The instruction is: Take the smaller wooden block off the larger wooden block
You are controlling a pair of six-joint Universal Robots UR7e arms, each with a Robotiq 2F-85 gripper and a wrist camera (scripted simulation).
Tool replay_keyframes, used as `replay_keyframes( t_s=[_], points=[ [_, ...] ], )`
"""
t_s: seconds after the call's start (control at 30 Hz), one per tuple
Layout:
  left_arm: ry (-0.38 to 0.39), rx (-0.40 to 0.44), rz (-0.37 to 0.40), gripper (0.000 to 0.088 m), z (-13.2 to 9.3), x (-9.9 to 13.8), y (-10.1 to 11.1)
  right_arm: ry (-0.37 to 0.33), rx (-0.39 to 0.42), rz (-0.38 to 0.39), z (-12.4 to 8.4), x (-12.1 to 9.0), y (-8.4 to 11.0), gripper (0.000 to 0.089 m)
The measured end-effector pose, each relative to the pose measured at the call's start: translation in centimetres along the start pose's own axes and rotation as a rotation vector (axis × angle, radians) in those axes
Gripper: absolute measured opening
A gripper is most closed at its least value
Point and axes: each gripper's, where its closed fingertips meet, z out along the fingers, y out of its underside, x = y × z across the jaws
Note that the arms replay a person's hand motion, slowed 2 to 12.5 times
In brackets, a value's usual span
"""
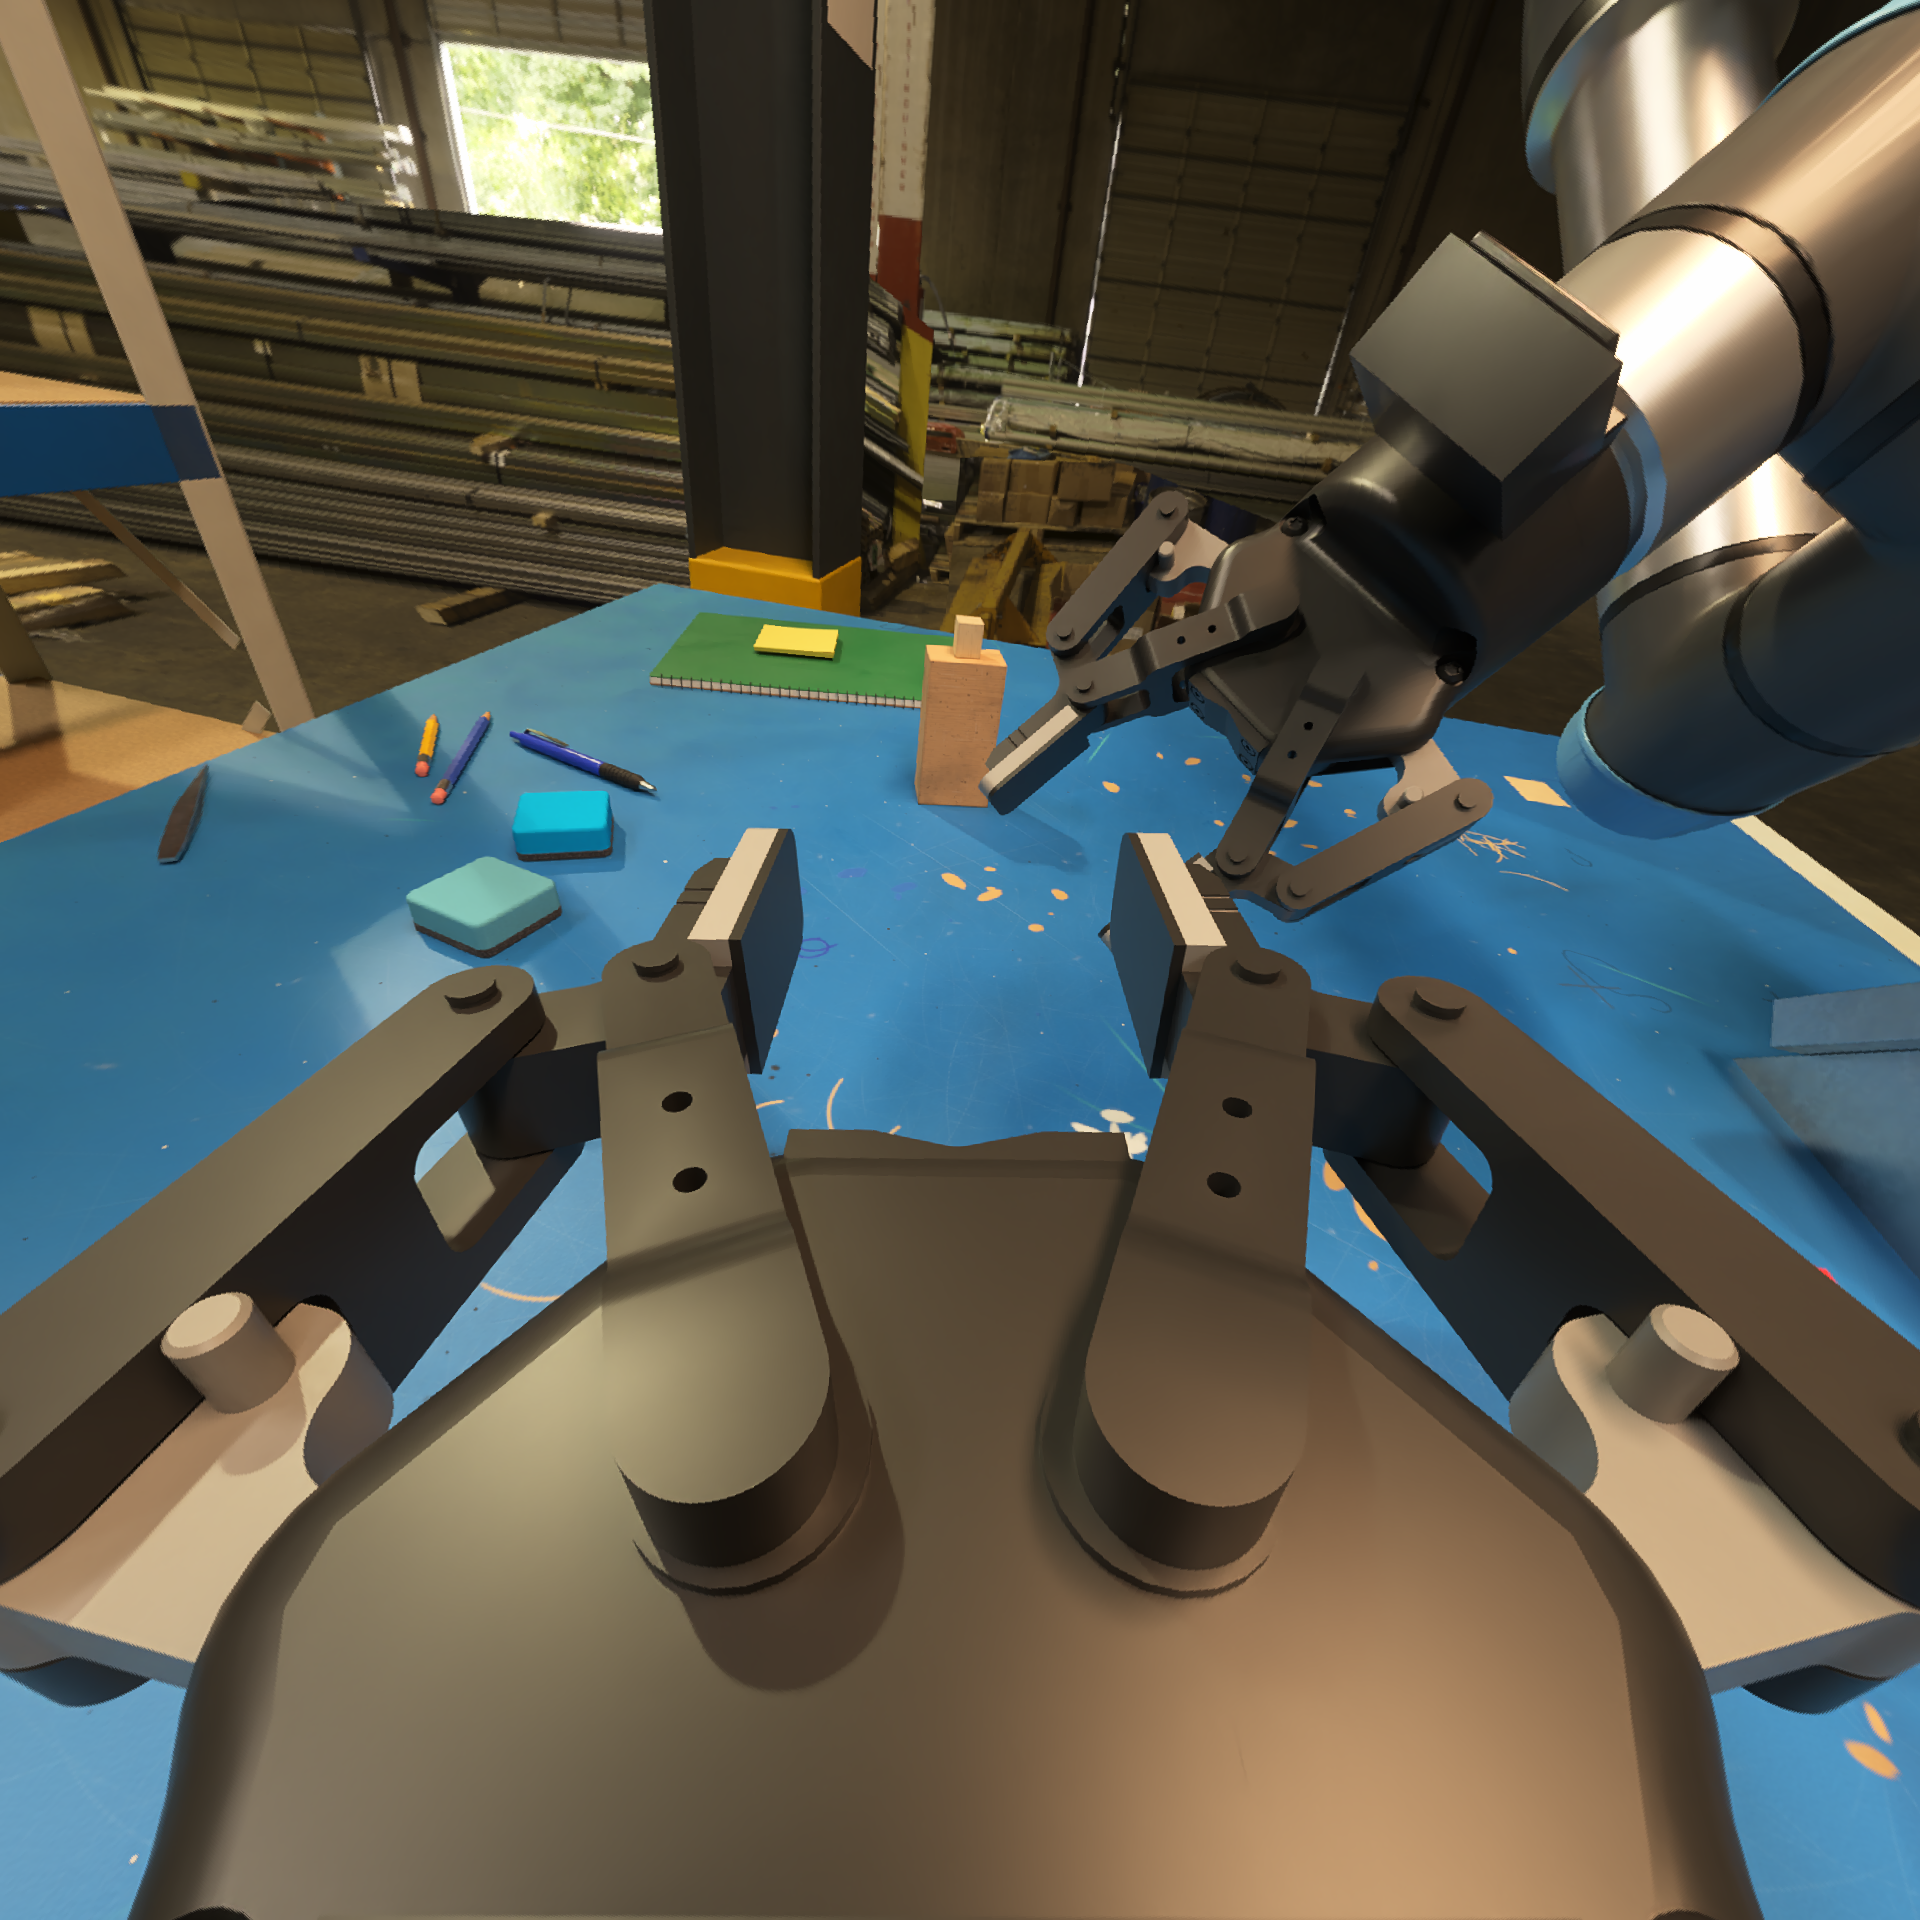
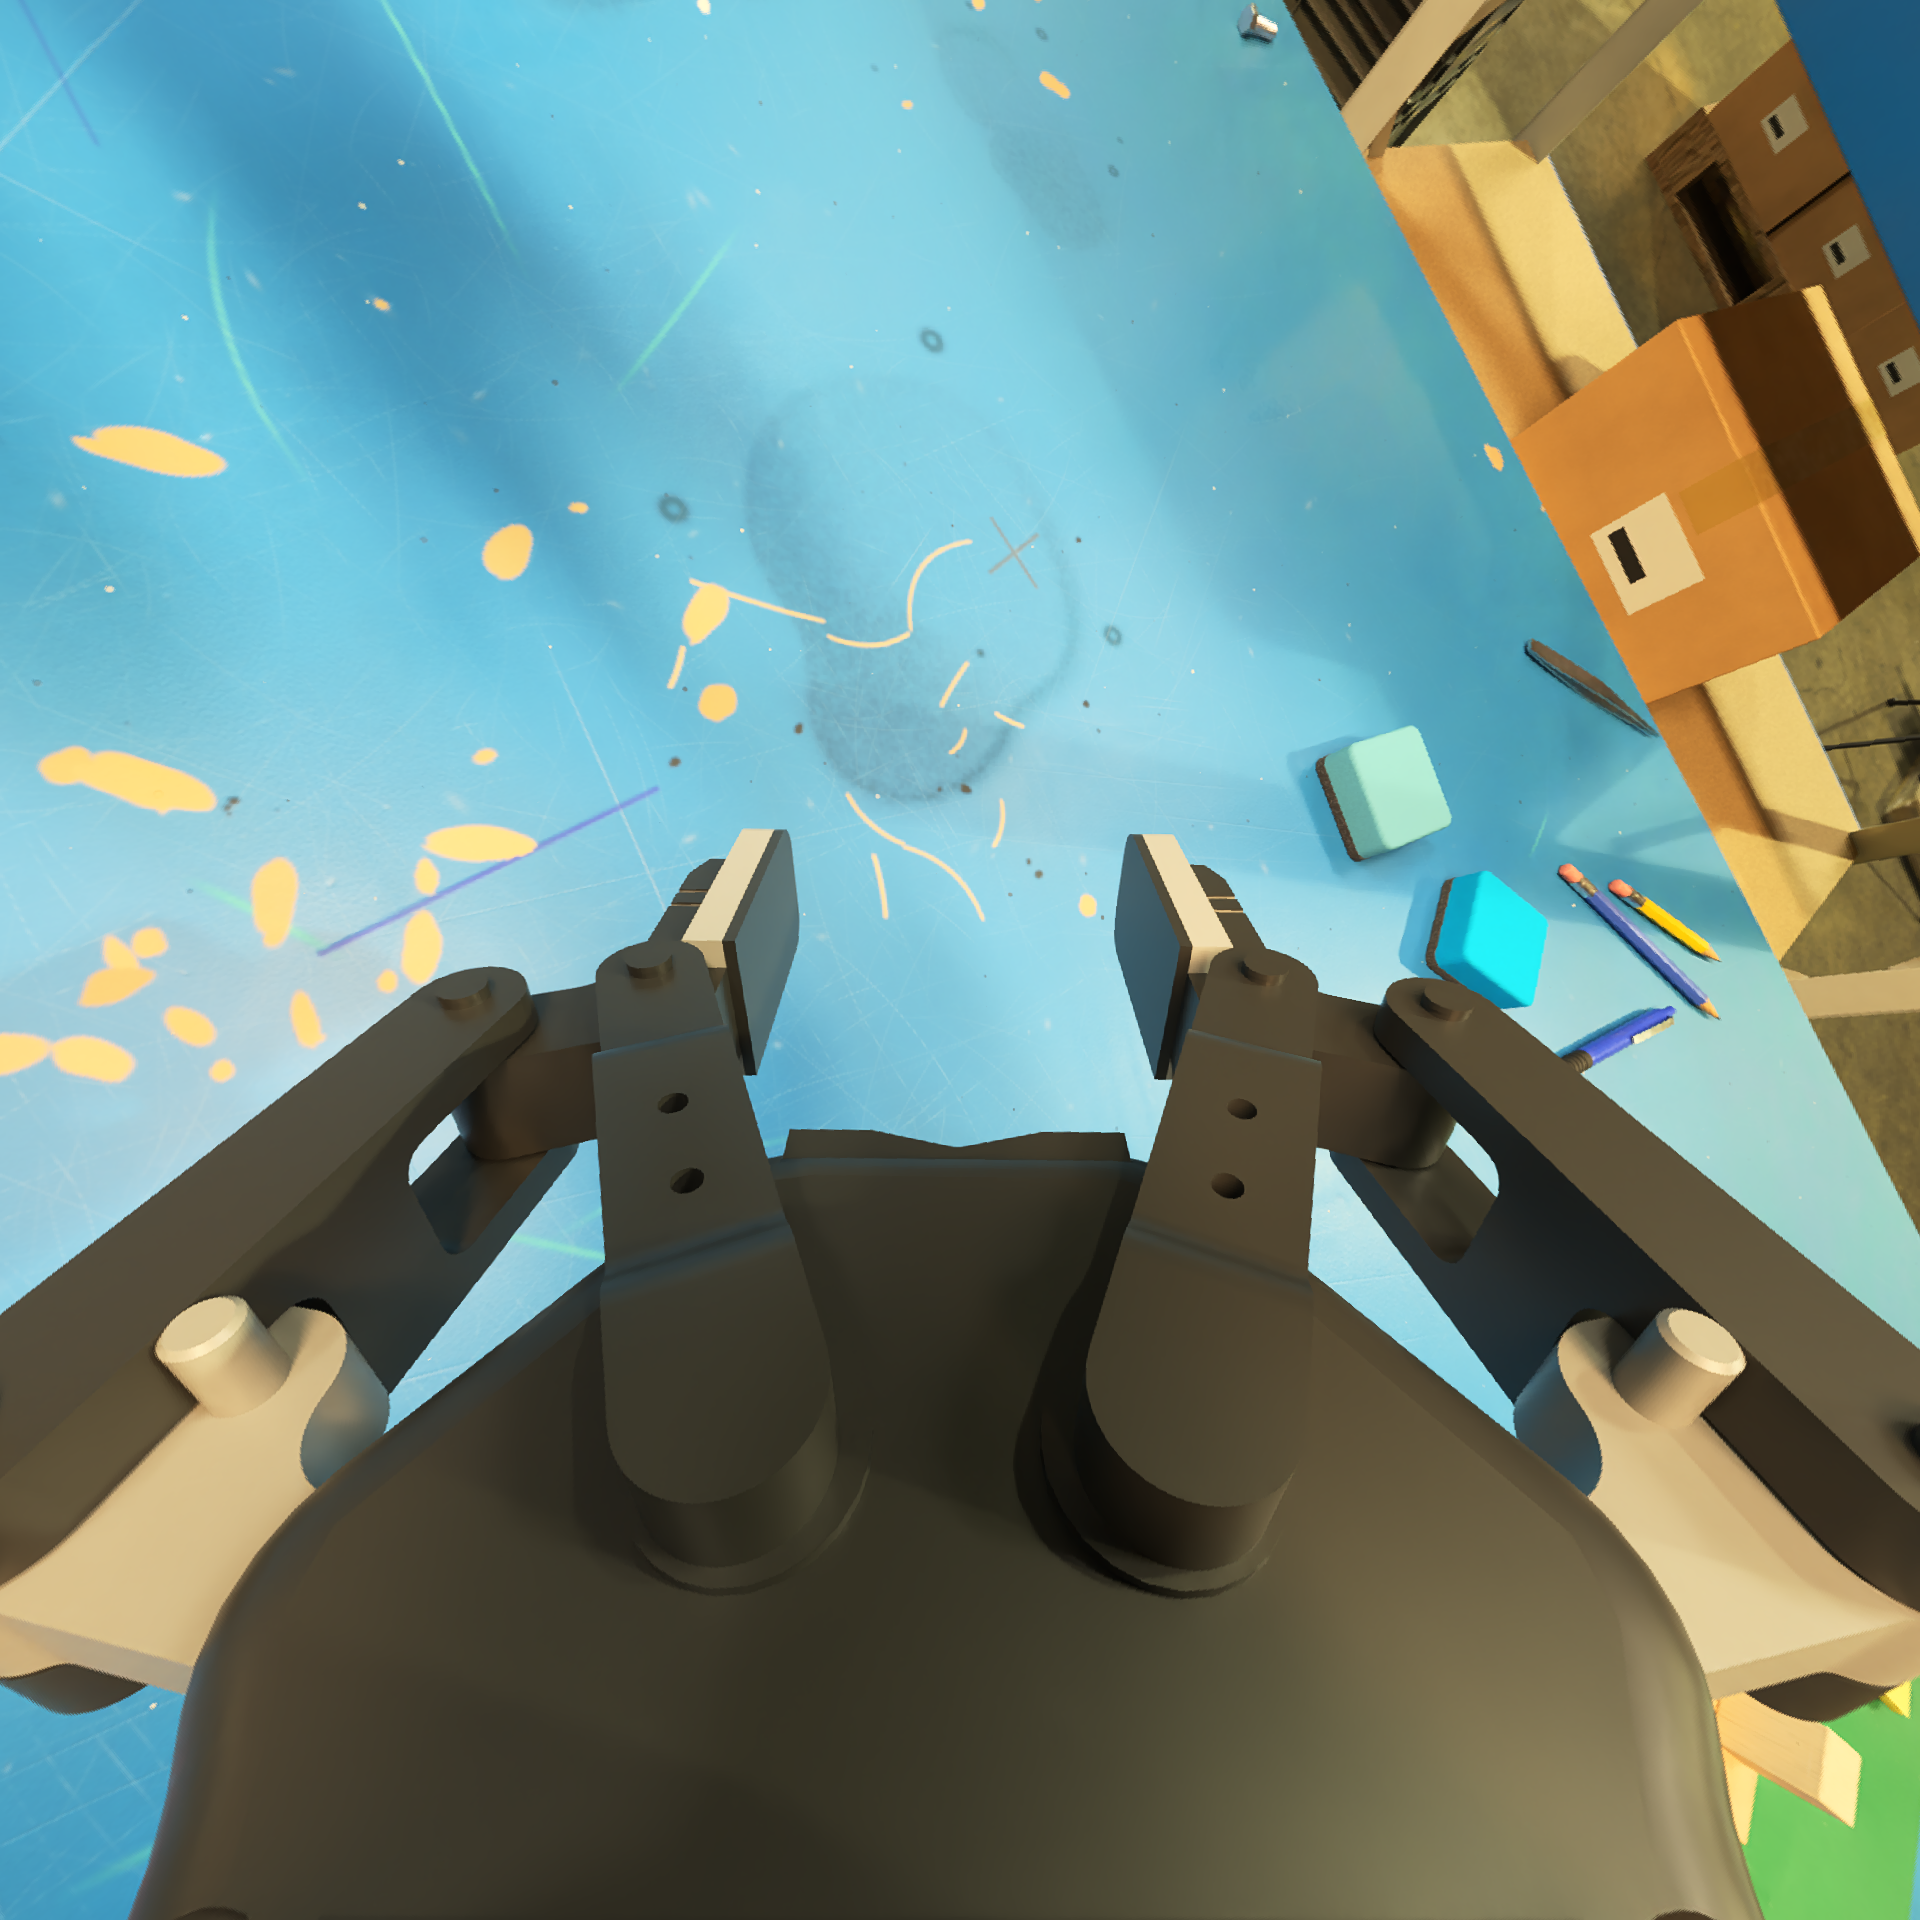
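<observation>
In the left wrist view a tall larger wooden block (image 1: 961, 727) stands upright on the blue table (image 1: 935, 997). The smaller wooden block (image 1: 968, 636) sits on its top. My left gripper (image 1: 956, 935) is open and empty, low over the table, well short of the blocks. My right gripper (image 1: 1117, 821) shows farther off, open, with one fingertip (image 1: 1023, 764) close beside the larger block's lower right side. In the right wrist view the right gripper (image 2: 956, 935) is open and empty over bare table. A pale wooden piece (image 2: 1792, 1766) shows at the bottom right corner, mostly hidden.
A green notebook (image 1: 790, 670) with a yellow pad (image 1: 796, 641) lies behind the blocks. Two teal erasers (image 1: 562, 823) (image 1: 483, 902), a pen (image 1: 582, 761), two pencils (image 1: 460, 756) and a dark blade (image 1: 184, 816) lie at left. Cardboard boxes (image 2: 1745, 499) stand beyond the table edge.
</observation>
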Motion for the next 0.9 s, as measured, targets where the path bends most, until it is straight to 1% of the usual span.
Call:
replay_keyframes(
  t_s=[0.53, 0.9],
  points=[
    [-0.042, 0.049, 0.008, 0.055, -0.7, -0.8, -1.0, 0.032, 0.036, 0.061, -1.1, 1.7, -0.3, 0.0553],
    [-0.052, 0.091, -0.004, 0.055, -1.3, -1.2, -1.6, 0.065, 0.067, 0.105, -2.2, 3.3, -0.5, 0.0553]
  ],
)
